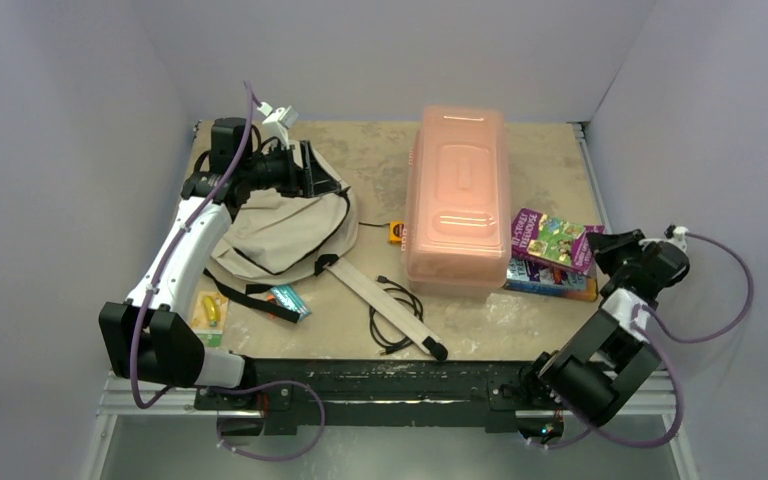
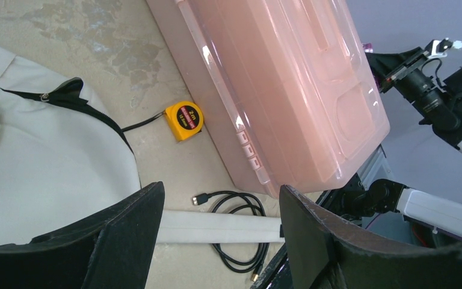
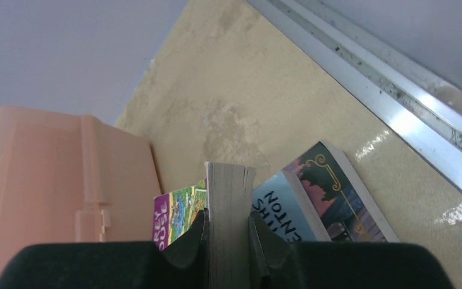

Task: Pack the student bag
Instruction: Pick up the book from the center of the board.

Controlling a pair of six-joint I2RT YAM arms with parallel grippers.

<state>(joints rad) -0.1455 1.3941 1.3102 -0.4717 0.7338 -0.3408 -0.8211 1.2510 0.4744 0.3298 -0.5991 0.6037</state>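
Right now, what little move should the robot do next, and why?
Probably lift the purple book a little: the right gripper is pinching its pages, it rests on another book, and the bag lies far to the left.

arms (image 1: 175,255): white links, black joints | cables (image 1: 751,285): purple | left hand (image 2: 219,189): black, seemingly padded

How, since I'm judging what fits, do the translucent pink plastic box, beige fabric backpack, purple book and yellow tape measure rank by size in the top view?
1. Translucent pink plastic box and beige fabric backpack: alike, unranked.
2. Purple book.
3. Yellow tape measure.
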